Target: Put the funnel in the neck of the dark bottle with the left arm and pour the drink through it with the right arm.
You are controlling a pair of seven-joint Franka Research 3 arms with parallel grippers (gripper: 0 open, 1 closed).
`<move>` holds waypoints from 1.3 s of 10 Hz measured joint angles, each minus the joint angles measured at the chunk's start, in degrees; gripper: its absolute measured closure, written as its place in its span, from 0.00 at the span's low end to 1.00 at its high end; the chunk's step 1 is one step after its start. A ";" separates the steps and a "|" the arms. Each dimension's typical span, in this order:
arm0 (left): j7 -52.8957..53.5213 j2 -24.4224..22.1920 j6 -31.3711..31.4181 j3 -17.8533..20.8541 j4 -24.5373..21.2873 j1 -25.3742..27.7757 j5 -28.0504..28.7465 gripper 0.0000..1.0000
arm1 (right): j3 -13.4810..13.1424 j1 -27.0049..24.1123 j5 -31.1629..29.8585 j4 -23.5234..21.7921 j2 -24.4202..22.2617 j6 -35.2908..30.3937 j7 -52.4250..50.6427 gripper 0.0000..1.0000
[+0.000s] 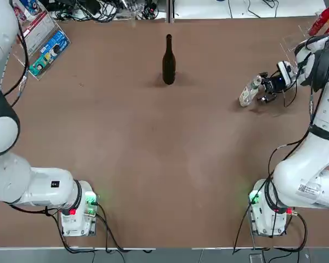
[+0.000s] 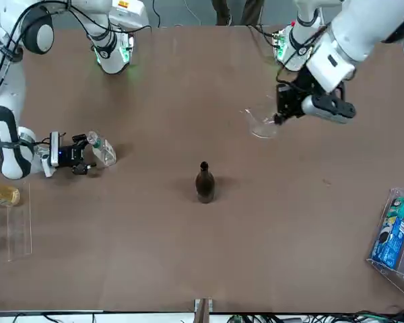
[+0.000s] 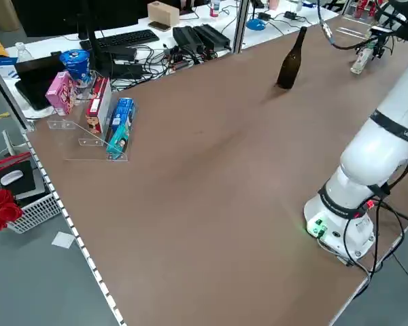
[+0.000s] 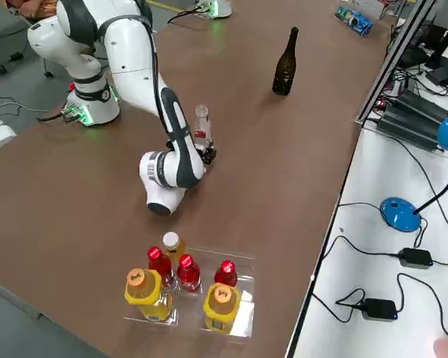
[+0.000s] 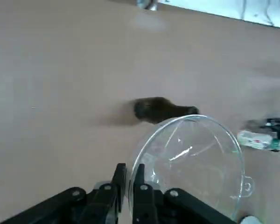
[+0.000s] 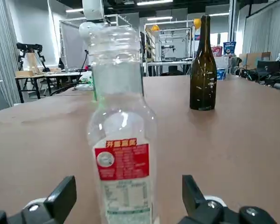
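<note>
Right of centre in the front view, our left tool [image 2: 281, 118] pinches the rim of the funnel [image 2: 261, 125], well apart from the dark bottle [image 2: 204, 182] at centre. We should bring the spout plumb over the neck. At left, our right tool [image 2: 87, 160] brackets the drink [image 2: 102, 152], fingers spread.

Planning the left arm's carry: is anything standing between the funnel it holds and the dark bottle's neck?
Nothing visible. The left tool holds the funnel above bare table; the dark bottle stands alone, its neck open.
</note>
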 joint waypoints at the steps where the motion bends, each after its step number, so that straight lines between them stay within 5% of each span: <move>1: -2.61 1.12 3.59 -2.31 -0.07 -0.07 -0.01 0.89 | 0.03 0.53 0.74 0.04 0.40 0.00 -0.14 0.00; 9: -8.71 14.05 21.68 -9.07 -0.09 -0.39 -0.01 0.89 | 0.73 3.26 2.03 0.40 1.89 -0.09 -0.55 0.10; 13: -9.27 15.79 22.43 -10.44 -0.16 -0.71 0.66 0.89 | 0.93 3.79 2.04 0.40 1.98 -0.02 -0.63 0.35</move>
